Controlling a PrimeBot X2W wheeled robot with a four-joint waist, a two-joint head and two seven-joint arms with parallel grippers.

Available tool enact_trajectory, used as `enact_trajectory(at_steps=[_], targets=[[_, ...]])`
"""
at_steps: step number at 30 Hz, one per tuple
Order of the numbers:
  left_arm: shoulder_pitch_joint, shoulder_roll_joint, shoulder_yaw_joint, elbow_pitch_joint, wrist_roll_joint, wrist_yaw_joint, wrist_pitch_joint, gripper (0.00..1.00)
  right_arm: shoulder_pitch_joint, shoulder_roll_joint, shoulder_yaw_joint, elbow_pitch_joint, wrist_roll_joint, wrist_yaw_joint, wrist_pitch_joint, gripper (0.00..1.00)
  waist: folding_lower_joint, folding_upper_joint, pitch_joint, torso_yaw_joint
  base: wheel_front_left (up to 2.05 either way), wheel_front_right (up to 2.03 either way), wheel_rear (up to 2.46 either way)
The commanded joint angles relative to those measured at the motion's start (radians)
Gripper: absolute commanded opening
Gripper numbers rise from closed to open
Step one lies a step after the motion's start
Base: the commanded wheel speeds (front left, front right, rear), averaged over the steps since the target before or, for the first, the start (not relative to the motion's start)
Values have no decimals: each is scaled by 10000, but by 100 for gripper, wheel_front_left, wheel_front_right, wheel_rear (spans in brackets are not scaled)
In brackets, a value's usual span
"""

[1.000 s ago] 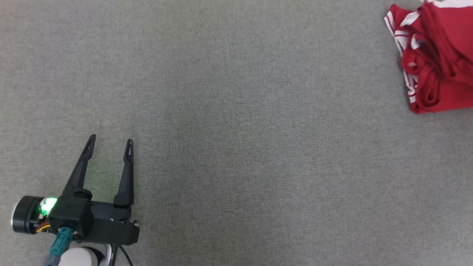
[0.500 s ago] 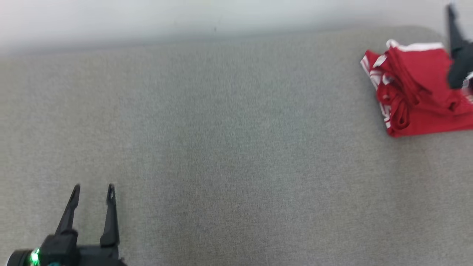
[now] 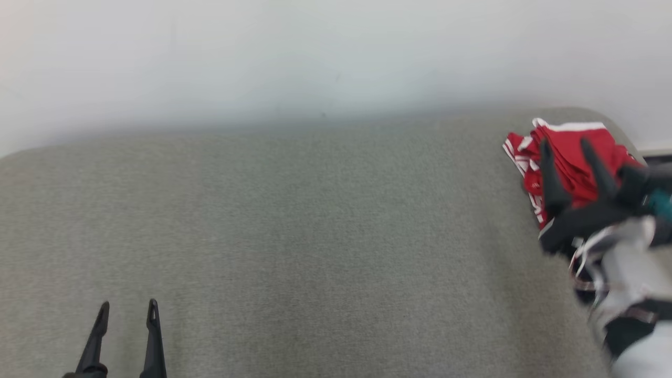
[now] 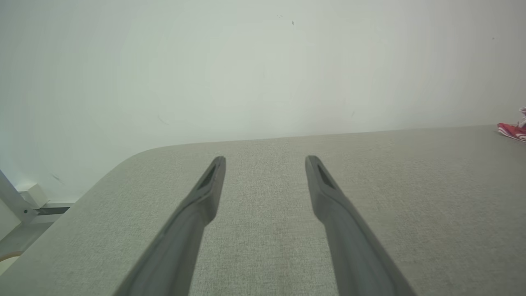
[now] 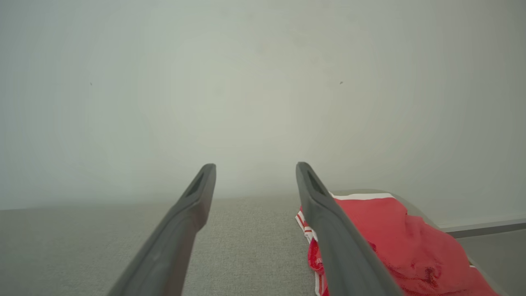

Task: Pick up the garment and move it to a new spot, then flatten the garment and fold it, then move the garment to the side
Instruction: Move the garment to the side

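While the left gripper [image 3: 128, 304] sits at the lower left of the head view, its two dark fingers are spread wide with nothing between them, just the bare grey fabric surface [image 3: 315, 236] under it. Left wrist view agrees: fingers apart, pointing across the grey top toward a pale wall [image 3: 315, 52], with a sliver of the red garment [image 4: 511, 130] way off at the right edge.

Moving right, the garment is a bunched red heap with white stripes at the far right corner of the surface. The right gripper [image 3: 565, 143] shows in front of it, fingers wide apart and gripping nothing. It's blurry there, so can't tell if it touches the cloth. In the right wrist view the cloth lies beneath and right of the right-hand finger.
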Motion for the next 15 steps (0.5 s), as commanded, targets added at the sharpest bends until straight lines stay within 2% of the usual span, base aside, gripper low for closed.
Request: enact_trajectory(at_steps=[1,6,11,15], targets=[[239,-4,-19,-13,0,-26,-28,100,758,453,-701,-524,-538,-22,-39,100,3,2,-527,450,0,0,0],[445,74,-85,40,86,32,-29,100,2673,1545,-2133,-2128,-2107,-22,-38,100,3,2,-772,648,0,0,0],[596,170,-131,163,165,98,-29,100,4181,2255,-2719,-3502,-2947,-22,-38,100,3,2,-956,825,0,0,0],[724,224,-66,193,187,174,-29,100,5298,2598,-2748,-4382,-3303,-22,-39,100,3,2,-1065,904,0,0,0]])
